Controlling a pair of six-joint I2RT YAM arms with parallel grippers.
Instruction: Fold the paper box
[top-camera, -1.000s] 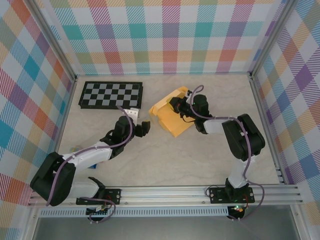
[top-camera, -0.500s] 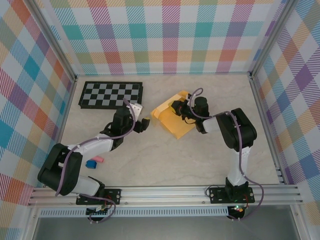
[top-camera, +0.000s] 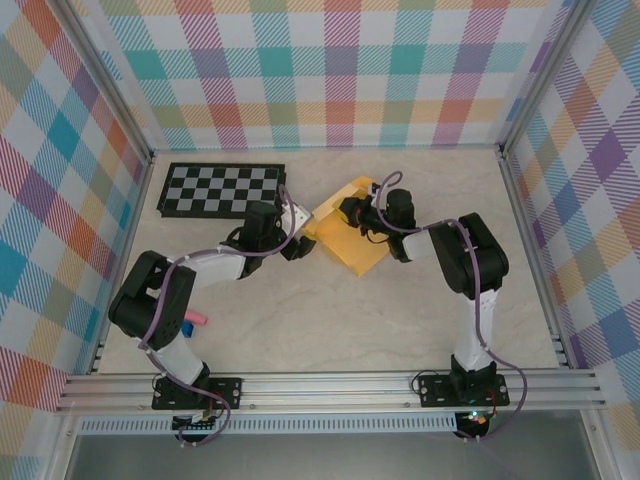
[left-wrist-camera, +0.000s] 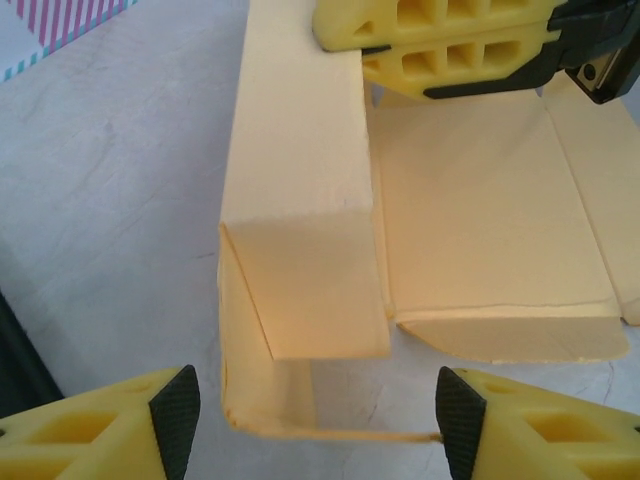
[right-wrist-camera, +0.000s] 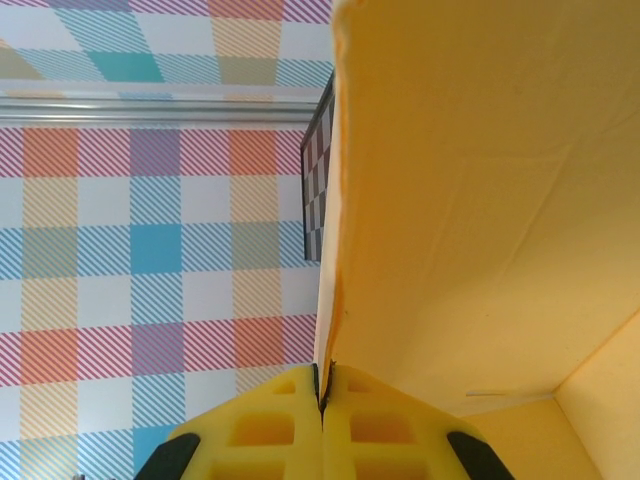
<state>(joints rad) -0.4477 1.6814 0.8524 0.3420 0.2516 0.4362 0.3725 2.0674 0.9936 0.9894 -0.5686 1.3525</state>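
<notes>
The paper box (top-camera: 348, 240), yellow-orange card partly folded, lies at the table's middle with one wall raised. My right gripper (top-camera: 351, 212) is shut on that raised wall's far edge; in the right wrist view its tips (right-wrist-camera: 322, 400) pinch the thin card (right-wrist-camera: 480, 200). My left gripper (top-camera: 299, 243) is at the box's left end. In the left wrist view it (left-wrist-camera: 315, 420) stands open, its pads (left-wrist-camera: 175, 415) either side of the box's near corner (left-wrist-camera: 300, 200), where a thin flap edge (left-wrist-camera: 330, 434) runs between them. The right gripper's fingers (left-wrist-camera: 440, 40) show at the top.
A black-and-white checkerboard (top-camera: 222, 190) lies at the back left, close to the left arm's forearm. A small pink piece (top-camera: 198, 318) and a blue one (top-camera: 183, 328) rest near the left arm's base. Plaid walls enclose the table on three sides.
The left arm has swung right and forward until its gripper reached the box's left end, and its jaws have narrowed a little. The right gripper has kept its grip on the raised wall.
</notes>
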